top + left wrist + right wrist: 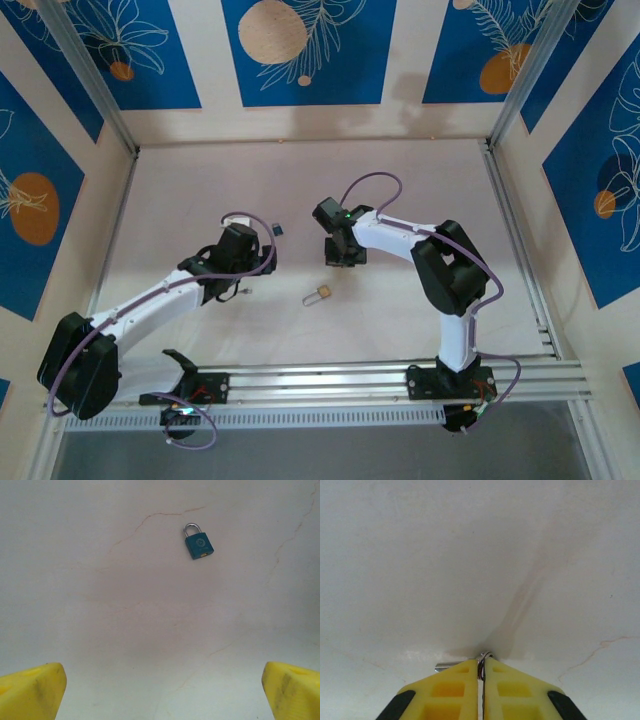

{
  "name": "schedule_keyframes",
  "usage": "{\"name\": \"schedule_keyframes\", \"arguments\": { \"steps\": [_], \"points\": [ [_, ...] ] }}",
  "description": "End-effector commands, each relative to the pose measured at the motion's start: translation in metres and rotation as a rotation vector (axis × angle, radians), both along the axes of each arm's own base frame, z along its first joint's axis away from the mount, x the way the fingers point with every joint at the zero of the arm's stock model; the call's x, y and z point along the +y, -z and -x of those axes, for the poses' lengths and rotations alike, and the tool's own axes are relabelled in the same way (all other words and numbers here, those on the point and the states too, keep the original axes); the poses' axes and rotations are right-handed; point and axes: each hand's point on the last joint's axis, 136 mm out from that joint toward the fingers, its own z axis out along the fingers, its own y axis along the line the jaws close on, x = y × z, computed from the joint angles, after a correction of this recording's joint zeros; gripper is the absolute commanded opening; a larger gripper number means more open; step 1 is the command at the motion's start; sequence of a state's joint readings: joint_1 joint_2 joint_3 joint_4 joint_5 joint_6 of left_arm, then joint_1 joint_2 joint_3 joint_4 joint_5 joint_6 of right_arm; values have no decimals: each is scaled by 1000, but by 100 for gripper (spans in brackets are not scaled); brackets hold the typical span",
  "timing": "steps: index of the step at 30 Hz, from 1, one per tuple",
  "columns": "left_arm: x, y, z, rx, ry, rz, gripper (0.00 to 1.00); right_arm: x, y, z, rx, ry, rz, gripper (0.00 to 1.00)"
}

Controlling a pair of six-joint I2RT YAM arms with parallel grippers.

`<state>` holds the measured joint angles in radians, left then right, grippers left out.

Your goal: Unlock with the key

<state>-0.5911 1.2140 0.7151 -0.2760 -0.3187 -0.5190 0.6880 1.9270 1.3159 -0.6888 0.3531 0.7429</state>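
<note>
Your right gripper [481, 664] has its jaws pressed together on the key ring [485, 656], right down on the table [470, 555]. A short length of bright metal, most likely the key [445, 667], pokes out sideways beside the left pad. That is a thin hold: you are pinching wire, not the blade, so expect the key to swing once it leaves the surface. Lift slowly and straight up, and check from the wrist view that the ring comes with you before you travel.

Your left gripper [161, 680] has its jaws spread wide and holds nothing. The blue padlock [200, 545] lies flat on the table ahead of it, well apart from the fingers, with its shackle [191, 528] pointing away and its brass end facing you. Close on the body's flat sides and leave that brass end free, as the keyway is probably there.

In the overhead view a small tan object [320, 293] lies between the arms; it looks like a padlock, so steer clear.
</note>
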Motion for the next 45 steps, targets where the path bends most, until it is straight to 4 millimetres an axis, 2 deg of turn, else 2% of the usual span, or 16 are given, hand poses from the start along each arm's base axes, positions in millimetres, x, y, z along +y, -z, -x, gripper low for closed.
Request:
{"name": "schedule_keyframes", "arguments": {
  "steps": [1, 10, 15, 21, 27, 31, 32, 34, 40, 45],
  "points": [
    [-3, -7, -3, -8, -6, 32, 100, -1, -15, 2, -31, 1, -4, 9],
    [2, -22, -9, -99, -43, 67, 100, -3, -44, 1, -111, -20, -24, 6],
    [-17, -42, -13, -233, 59, 165, 100, -1, -62, 2, -142, -38, -53, 6],
    [-32, -64, -20, -436, 131, 271, 100, 2, -92, 5, -186, -61, -93, 6],
    [-49, -59, -29, -525, 205, 306, 100, 3, -120, 5, -238, -80, -125, 7],
    [-81, -47, -34, -500, 351, 332, 94, 4, -134, 6, -258, -95, -134, 7],
    [-95, -48, -31, -507, 430, 347, 92, 3, -137, 6, -266, -98, -136, 7],
    [-110, -48, -26, -531, 515, 381, 91, 1, -143, 6, -280, -99, -140, 7],
    [-150, -59, 13, -800, 834, 332, 89, -2, -164, 7, -302, -102, -187, 7],
    [-184, -50, 24, -847, 985, 279, 86, -1, -180, 12, -315, -111, -247, 7]
  ]
}}
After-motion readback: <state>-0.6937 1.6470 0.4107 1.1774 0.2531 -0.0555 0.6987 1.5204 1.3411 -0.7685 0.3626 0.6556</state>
